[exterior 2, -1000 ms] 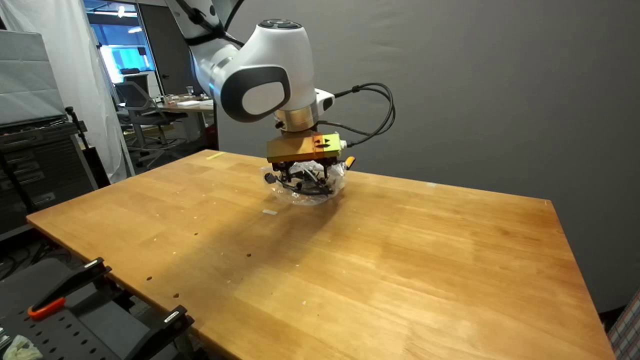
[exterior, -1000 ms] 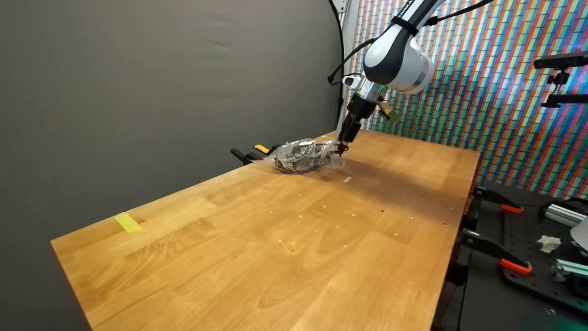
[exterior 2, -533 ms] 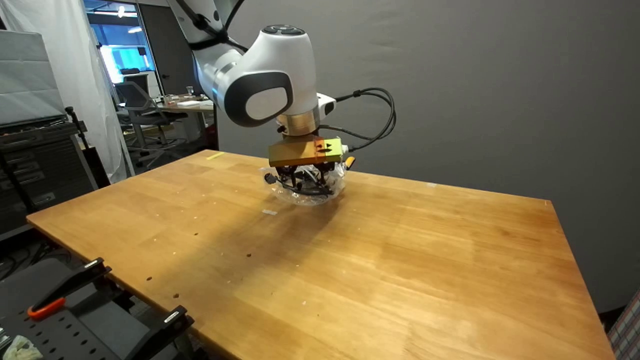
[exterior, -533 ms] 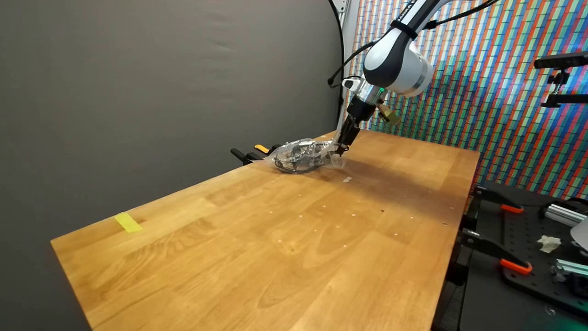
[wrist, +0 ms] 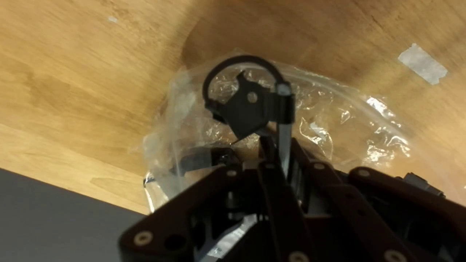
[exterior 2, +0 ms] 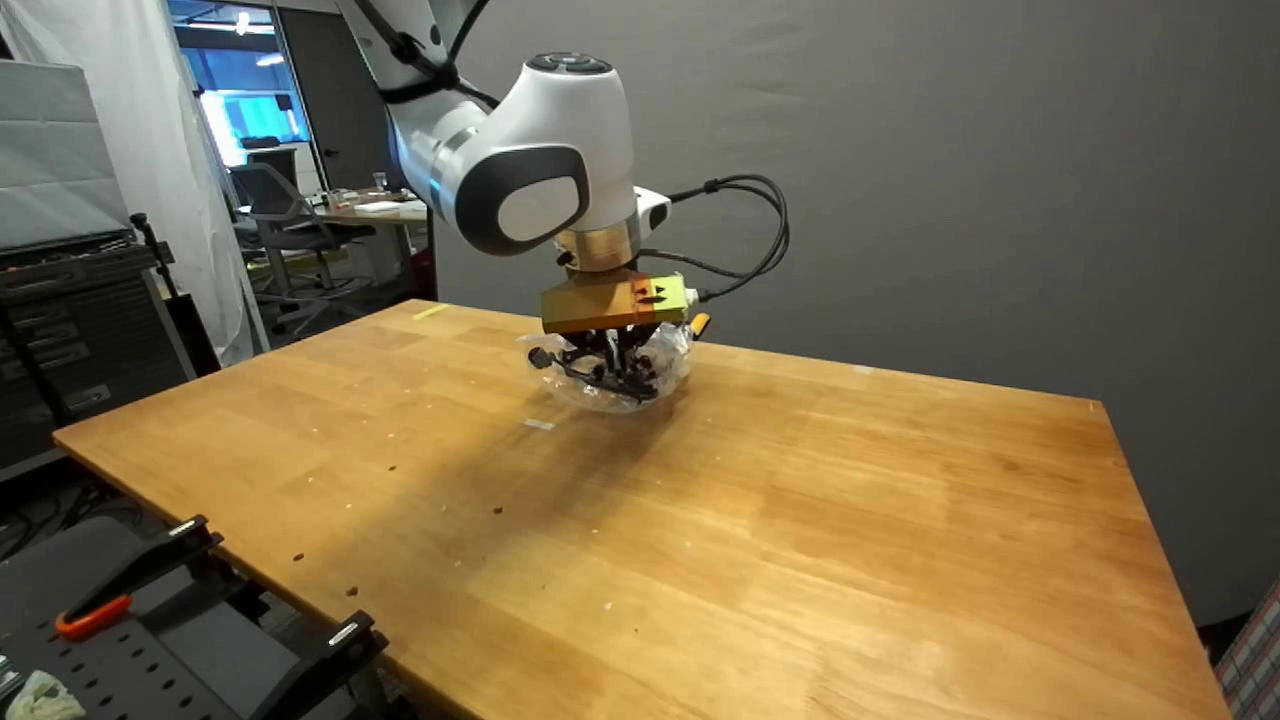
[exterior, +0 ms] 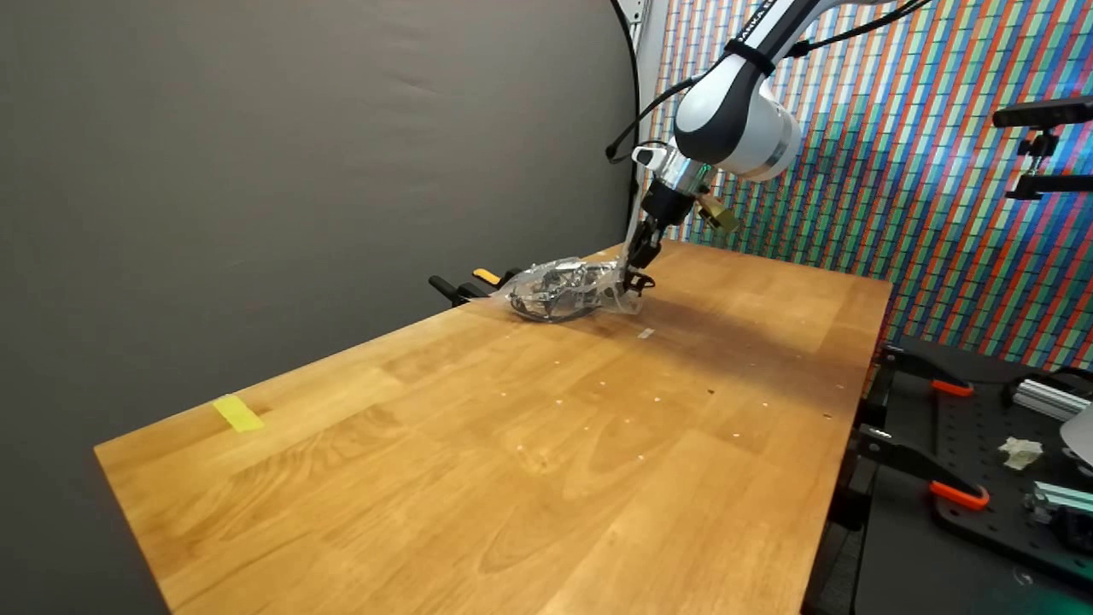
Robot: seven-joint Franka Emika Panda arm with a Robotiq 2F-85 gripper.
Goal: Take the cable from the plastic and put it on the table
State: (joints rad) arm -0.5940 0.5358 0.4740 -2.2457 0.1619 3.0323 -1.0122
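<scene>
The gripper looks to have its jaws nearly together on a strand of cable, a loop poking toward eleven o'clock in the wrist view, the rest bunched in the plastic on the table. A tug might drag the plastic along if strands snag, or that slim pinch could slip. Toward one o'clock in an exterior view I read "ANKA" on the arm.

Parts are hidden or cut off.
In an exterior view, the gripper is partly covered by an orange-and-yellow box, and its lower end is lost against the dark cable. In the wrist view, the plastic is partly covered by the gripper, itself cut off below. The arm is cut off in both exterior views.
</scene>
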